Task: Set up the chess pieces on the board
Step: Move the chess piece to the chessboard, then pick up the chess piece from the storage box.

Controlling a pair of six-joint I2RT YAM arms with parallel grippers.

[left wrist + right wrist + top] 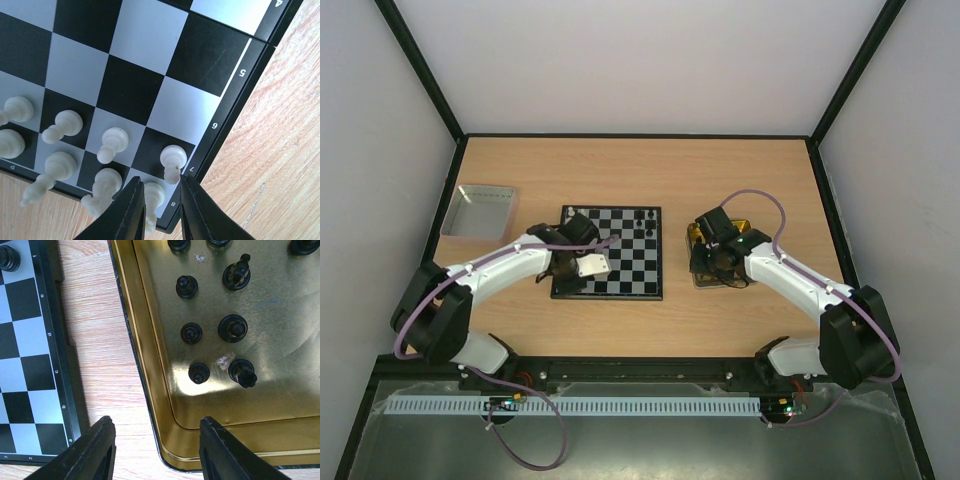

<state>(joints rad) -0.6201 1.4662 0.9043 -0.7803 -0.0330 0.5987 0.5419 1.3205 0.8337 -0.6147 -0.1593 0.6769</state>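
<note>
Now: left end effector (161, 186) jaws narrowly apart around white piece (154, 196) on board (220, 125) corner; gripped or released, cannot tell; right end effector (157, 424) part open, empty, over yellow tray (150, 365) holding black pieces (232, 329). Risk: lifting skewed topples crowded white neighbours (112, 145).

Top external: high, behind, looking down over the whole table (640, 170). Left wrist: close above the board (135, 75) corner. Right wrist: close above the yellow tray (280, 400); board edge at frame left. All share the board.
</note>
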